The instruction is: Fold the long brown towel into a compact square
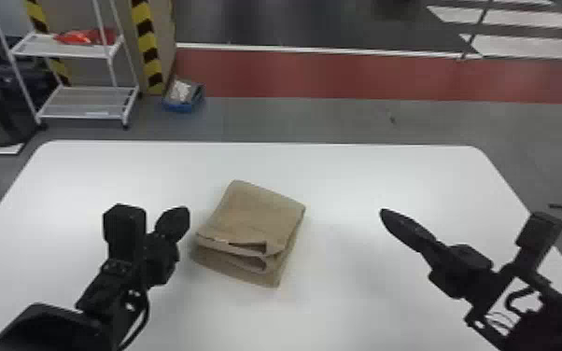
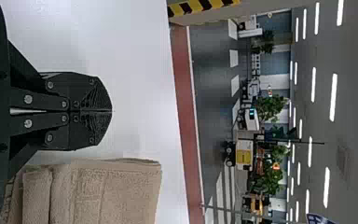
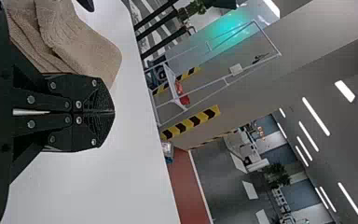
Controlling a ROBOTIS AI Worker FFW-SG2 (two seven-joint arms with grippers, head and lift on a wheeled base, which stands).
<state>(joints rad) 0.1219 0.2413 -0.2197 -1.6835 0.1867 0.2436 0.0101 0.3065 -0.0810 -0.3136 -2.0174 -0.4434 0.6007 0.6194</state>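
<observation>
A smooth white round-cornered table (image 1: 364, 172) lies flat. On it rests a brown cloth towel (image 1: 256, 210), folded into a thick, layered, squarish stack.

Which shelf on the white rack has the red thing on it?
The upper shelf. The red thing lies on top of it, toward its back, and there's nothing red on the lower shelf.

The towel (image 1: 259, 207) is brown (the table (image 1: 354, 179), plain white).

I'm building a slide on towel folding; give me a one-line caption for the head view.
Brown towel folded into a layered bundle on a white table, between two black grippers.
</observation>
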